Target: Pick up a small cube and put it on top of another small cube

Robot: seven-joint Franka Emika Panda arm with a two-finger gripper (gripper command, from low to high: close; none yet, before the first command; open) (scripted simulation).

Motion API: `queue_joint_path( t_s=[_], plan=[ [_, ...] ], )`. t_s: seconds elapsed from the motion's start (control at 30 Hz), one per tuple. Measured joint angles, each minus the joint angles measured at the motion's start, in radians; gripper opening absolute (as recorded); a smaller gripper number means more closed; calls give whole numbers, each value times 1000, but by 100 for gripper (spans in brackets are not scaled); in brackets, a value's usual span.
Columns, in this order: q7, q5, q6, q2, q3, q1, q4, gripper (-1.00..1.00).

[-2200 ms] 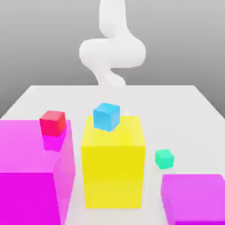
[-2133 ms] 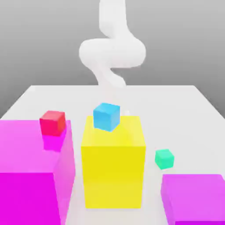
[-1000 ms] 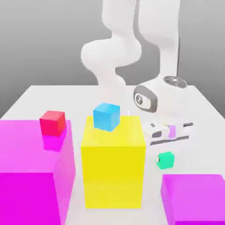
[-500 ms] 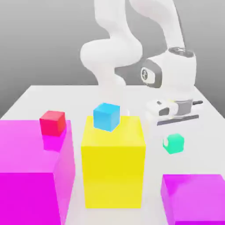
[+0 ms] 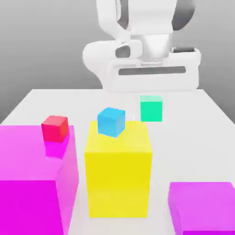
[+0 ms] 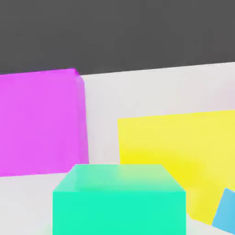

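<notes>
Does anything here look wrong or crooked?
Nothing looks damaged. The blue cube sits turned askew on the yellow block; the green cube hangs in the air, but the fingers seem to hold it.

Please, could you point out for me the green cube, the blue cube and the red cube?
Green cube (image 5: pixel 151 110): exterior view, on its front face.
Blue cube (image 5: pixel 110 123): exterior view, on its front side.
Red cube (image 5: pixel 54 131): exterior view, on its front face.

ok so my end effector (image 5: pixel 151 96) has the teal-green cube (image 5: pixel 151 109) up in the air — blue cube (image 5: pixel 111 122) sits on the yellow block (image 5: pixel 118 176).
</notes>
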State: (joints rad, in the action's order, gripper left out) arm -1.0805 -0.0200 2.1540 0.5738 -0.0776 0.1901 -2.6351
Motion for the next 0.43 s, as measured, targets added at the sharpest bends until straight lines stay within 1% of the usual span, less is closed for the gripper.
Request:
queue_joint_path(
  t_s=[0.13,0.17,0.23,0.3,0.33,0.43],
  plan=[
    [-39,-29,-162,84,-21,-73,50,-100],
    [-60,-36,-188,88,-23,-93,41,-100],
    [-75,-42,-153,73,-27,-110,-2,-100],
    [-78,-45,-79,48,-30,-118,-58,-100],
    [-78,-46,-49,39,-31,-120,-79,100],
    [-78,-46,-49,38,-31,-120,-79,100]
  ],
)
